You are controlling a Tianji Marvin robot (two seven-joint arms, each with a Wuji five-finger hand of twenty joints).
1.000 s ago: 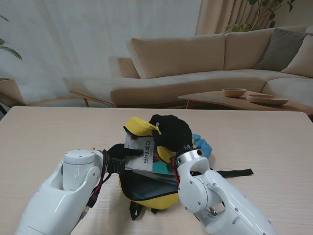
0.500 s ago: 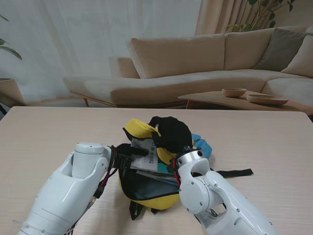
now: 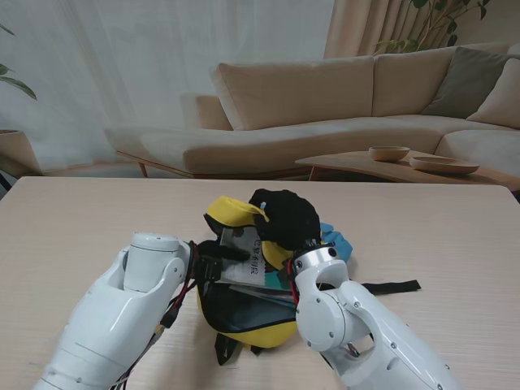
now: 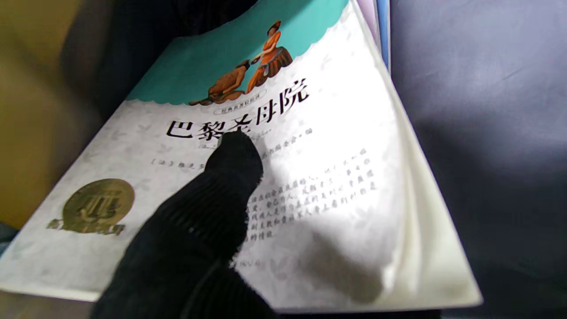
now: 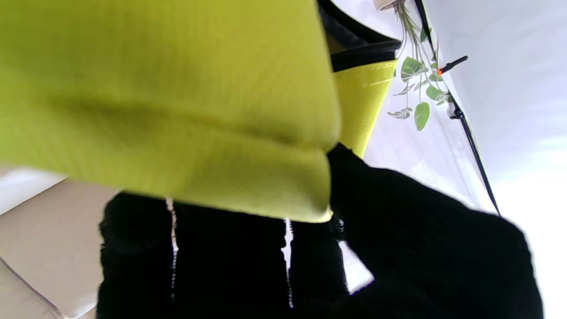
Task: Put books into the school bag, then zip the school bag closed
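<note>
A yellow school bag (image 3: 253, 331) lies in the middle of the table with its mouth open toward my left arm. My right hand (image 3: 286, 218) (image 5: 310, 257), in a black glove, is shut on the bag's yellow top flap (image 3: 230, 213) (image 5: 177, 110) and holds it raised. A white and teal book (image 3: 242, 266) (image 4: 310, 177) lies half inside the opening, against the dark lining (image 4: 487, 110). My left hand (image 3: 213, 252) (image 4: 208, 221) grips the book's near edge with one finger pressed on the cover. Its other fingers are hidden.
A black strap (image 3: 392, 286) trails from the bag toward my right. A blue part (image 3: 335, 240) shows behind my right hand. Beyond the table's far edge stand a beige sofa (image 3: 309, 106) and a low table with bowls (image 3: 388, 153).
My left arm has moved down and slightly right, still holding the book. Less of the cover shows now. My right hand has kept the flap raised.
</note>
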